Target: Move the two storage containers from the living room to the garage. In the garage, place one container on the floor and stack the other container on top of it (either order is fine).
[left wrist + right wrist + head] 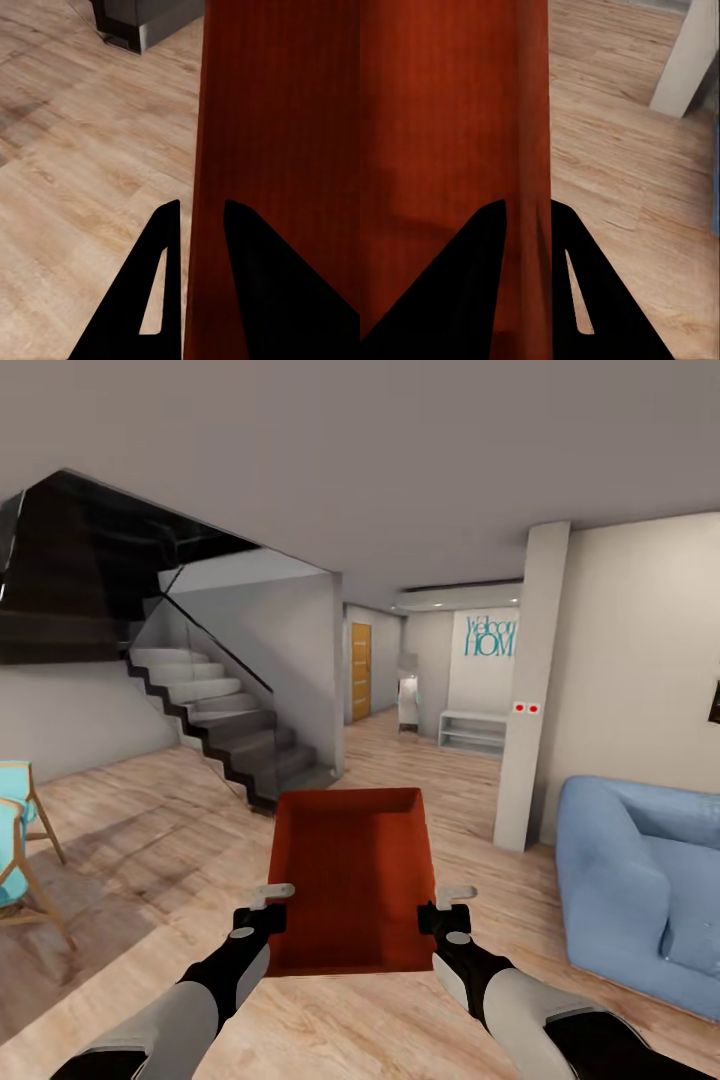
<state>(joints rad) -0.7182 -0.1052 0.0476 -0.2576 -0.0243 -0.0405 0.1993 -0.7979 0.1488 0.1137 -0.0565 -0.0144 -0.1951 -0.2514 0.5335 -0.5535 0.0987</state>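
**Bin held between both arms above a wood floor**

From the head camera, an orange-red open-top bin (352,880) is hanging in the air in front of the robot, its long sides running away from the camera and its inside facing up. The left gripper (268,907) is pinching the bin's left wall near the close end, and the right gripper (445,908) is pinching the right wall opposite it. Below lies a light wood-plank floor (170,830). A dark staircase (225,730) with a glass side is rising at the left, a wooden chair with a pale blue seat (18,840) is standing at the far left edge, and a blue sofa (640,890) is sitting at the right. A white pillar (532,690) is standing between the sofa and a hallway, where an orange-wood door (361,672) and blue lettering on a wall (490,635) are showing.

In the left wrist camera, the two black fingers (161,300) are straddling the bin's thin wall (196,225), one on each face, closed against it. The plank floor and the foot of the stairs (142,22) are lying beyond.

In the right wrist camera, the fingers (577,292) are likewise clamping the bin's wall (529,150), with the ribbed inside to one side and the floor, the pillar's base (686,67) and a sliver of blue sofa to the other.
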